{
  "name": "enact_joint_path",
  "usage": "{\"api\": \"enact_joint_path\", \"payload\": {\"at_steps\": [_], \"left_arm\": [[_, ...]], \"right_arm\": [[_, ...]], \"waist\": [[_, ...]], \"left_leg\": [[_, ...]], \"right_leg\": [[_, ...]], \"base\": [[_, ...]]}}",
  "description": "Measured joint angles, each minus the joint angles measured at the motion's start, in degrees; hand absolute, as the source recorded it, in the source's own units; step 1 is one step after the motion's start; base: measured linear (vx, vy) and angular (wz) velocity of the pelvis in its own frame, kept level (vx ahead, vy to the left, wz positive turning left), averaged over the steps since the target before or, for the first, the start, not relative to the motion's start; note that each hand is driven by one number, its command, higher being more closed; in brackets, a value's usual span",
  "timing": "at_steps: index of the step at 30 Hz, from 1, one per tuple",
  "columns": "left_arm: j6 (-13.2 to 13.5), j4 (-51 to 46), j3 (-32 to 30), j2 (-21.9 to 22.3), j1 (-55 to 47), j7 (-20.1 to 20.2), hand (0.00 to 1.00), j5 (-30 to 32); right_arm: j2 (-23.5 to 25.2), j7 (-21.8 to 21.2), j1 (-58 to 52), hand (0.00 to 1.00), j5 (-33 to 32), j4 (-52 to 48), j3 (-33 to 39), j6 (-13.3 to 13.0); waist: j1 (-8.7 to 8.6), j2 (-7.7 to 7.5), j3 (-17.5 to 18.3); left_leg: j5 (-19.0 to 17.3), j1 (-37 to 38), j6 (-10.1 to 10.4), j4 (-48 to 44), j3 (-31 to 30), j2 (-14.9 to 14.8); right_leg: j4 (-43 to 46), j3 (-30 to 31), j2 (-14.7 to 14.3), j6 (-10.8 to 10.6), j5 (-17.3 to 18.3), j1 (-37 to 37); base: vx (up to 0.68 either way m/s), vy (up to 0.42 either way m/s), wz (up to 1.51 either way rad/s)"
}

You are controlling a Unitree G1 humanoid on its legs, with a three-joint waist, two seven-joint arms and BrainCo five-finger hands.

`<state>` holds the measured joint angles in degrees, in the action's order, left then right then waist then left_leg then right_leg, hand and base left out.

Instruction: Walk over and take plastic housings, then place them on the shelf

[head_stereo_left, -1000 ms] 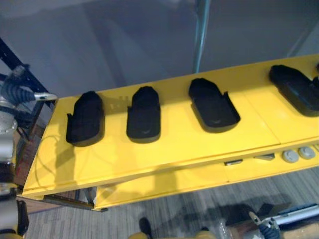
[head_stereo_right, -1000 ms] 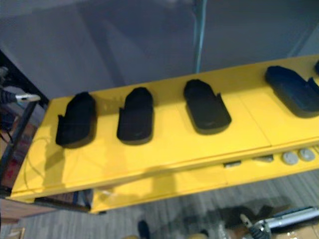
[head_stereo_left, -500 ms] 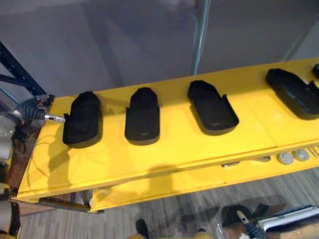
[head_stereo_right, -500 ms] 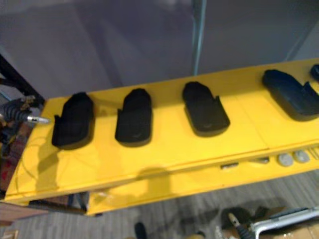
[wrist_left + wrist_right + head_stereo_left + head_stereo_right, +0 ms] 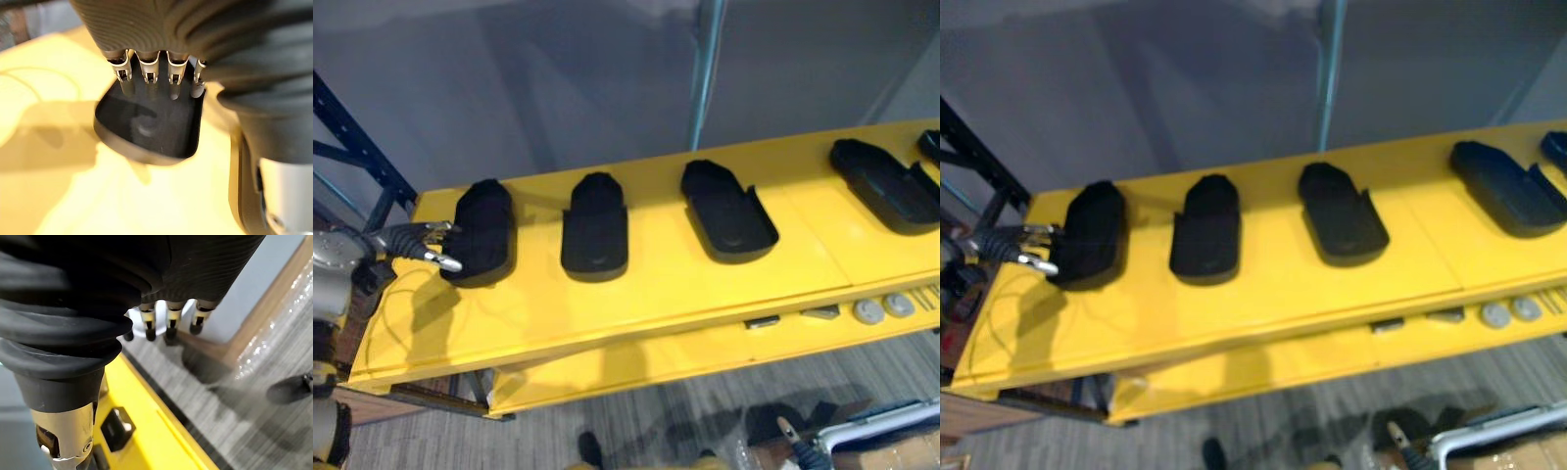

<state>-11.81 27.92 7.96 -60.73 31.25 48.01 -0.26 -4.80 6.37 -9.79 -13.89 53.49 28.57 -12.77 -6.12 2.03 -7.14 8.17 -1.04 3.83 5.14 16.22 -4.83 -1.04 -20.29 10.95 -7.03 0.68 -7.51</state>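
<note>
Running across your view is a long, glossy yellow tabletop [image 5: 646, 284], flat and smooth, with a lower yellow ledge [image 5: 636, 357] along its near edge. Below it you see grey, finely striped floor [image 5: 656, 421]. At your left a dark blue metal rack upright [image 5: 357, 132] slants past the tabletop's end. All five black plastic housings [image 5: 729, 208] lie on the tabletop in one row, well apart. They are matt, shallow shells, rounded at the far end, hollow on top, with raised side walls; the fifth is cut off by the right edge. Your left hand [image 5: 411, 240] is at the leftmost housing [image 5: 484, 230], its fingers [image 5: 149, 73] straight and released, reaching over that housing's hollow. You cannot tell whether the dark tips touch the plastic. Your right hand [image 5: 168, 316] hangs low over the floor beside a yellow edge, fingers loose and unclenched. Two small round silver discs [image 5: 868, 311] sit side by side on the ledge toward your right
</note>
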Motion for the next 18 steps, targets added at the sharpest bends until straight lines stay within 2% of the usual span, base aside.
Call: {"api": "enact_joint_path", "payload": {"at_steps": [2,8,18], "left_arm": [[-0.89,-1.81,0.0,0.04,0.0,1.14,0.0,-0.86],[-1.25,-4.3,0.29,0.39,0.0,3.85,0.0,-1.33],[-0.73,-4.23,4.53,0.54,0.0,7.61,0.0,3.66]], "right_arm": [[-0.49,0.01,0.11,0.0,0.0,-0.03,-0.01,-0.04],[-1.93,0.06,1.24,0.0,0.0,-0.1,0.0,-0.04],[-2.51,0.06,3.52,0.0,-0.01,-0.11,-0.05,-0.03]], "waist": [[0.21,0.28,-0.16],[0.81,0.48,-0.39],[0.98,-0.2,-2.12]], "left_leg": [[-0.08,0.08,0.07,0.02,-0.02,-0.01],[-0.49,0.09,0.25,0.03,-0.06,0.14],[-0.93,0.48,0.67,0.02,-0.68,0.47]], "right_leg": [[-0.64,-0.13,-0.09,0.06,0.05,-0.39],[-1.27,-0.36,-0.03,0.12,0.1,-0.69],[-1.62,-1.64,0.02,0.87,0.55,-2.05]], "base": [[0.0,0.0,0.0],[0.02,-0.005,0.0],[0.05,-0.014,0.05]]}}
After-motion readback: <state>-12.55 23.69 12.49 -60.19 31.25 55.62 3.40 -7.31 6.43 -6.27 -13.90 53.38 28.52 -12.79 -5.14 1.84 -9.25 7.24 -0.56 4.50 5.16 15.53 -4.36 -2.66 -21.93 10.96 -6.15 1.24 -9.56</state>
